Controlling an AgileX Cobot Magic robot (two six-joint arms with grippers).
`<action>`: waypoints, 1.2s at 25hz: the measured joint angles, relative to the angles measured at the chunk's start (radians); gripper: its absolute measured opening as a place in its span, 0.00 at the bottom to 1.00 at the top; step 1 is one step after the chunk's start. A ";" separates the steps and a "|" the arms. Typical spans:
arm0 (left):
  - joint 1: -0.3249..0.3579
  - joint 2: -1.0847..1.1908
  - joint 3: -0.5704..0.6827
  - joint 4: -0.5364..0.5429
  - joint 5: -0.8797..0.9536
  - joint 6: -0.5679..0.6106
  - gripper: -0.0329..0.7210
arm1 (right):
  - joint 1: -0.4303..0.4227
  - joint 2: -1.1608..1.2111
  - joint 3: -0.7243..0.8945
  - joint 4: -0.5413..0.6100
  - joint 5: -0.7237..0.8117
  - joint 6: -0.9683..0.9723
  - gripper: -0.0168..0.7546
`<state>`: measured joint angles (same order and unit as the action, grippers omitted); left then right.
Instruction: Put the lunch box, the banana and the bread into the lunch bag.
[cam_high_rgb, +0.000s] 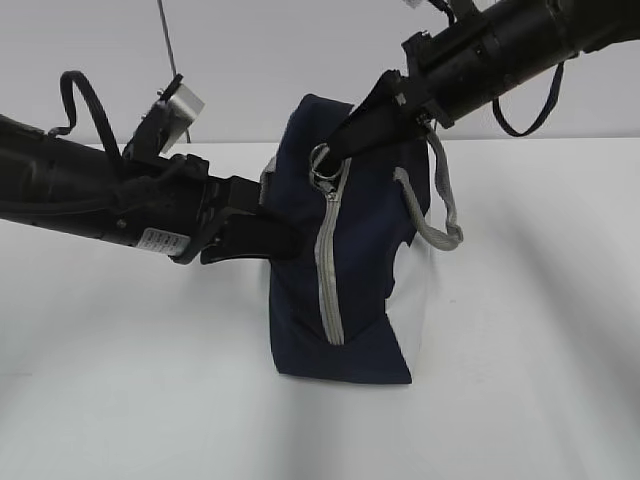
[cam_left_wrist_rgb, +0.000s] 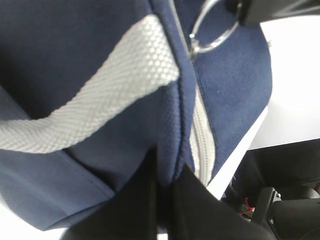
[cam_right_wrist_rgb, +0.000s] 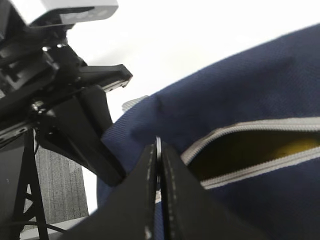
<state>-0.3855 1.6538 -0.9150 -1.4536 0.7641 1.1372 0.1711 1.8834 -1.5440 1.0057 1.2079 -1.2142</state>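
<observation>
The navy-blue fabric lunch bag (cam_high_rgb: 345, 250) stands upright on my white tabletop (cam_high_rgb: 520, 380), its grey zipper (cam_high_rgb: 329, 275) partly open. Inside the opening, something yellow (cam_right_wrist_rgb: 300, 146) shows. My right fingers (cam_right_wrist_rgb: 159, 165) are pinched closed on the bag's metal ring pull (cam_high_rgb: 324, 168) near its top. My left fingers (cam_left_wrist_rgb: 165, 200) clamp the bag's fabric edge beside the zipper.

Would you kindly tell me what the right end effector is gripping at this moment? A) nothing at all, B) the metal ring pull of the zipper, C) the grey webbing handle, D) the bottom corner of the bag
B: in the exterior view the right end effector meets the metal ring pull at the top of the lunch bag, and its fingers are closed on the thin ring in the right wrist view.
</observation>
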 joint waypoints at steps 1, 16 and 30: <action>-0.001 0.000 0.000 0.000 0.000 0.000 0.05 | 0.000 0.008 0.000 0.000 -0.002 0.000 0.00; -0.001 0.000 0.000 0.000 0.011 0.003 0.05 | 0.000 0.034 0.000 0.030 -0.133 -0.048 0.00; -0.001 0.000 0.000 -0.003 0.036 0.036 0.05 | 0.001 0.047 -0.006 0.036 -0.202 -0.051 0.00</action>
<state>-0.3862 1.6538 -0.9150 -1.4566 0.8005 1.1730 0.1717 1.9306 -1.5503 1.0419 1.0059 -1.2647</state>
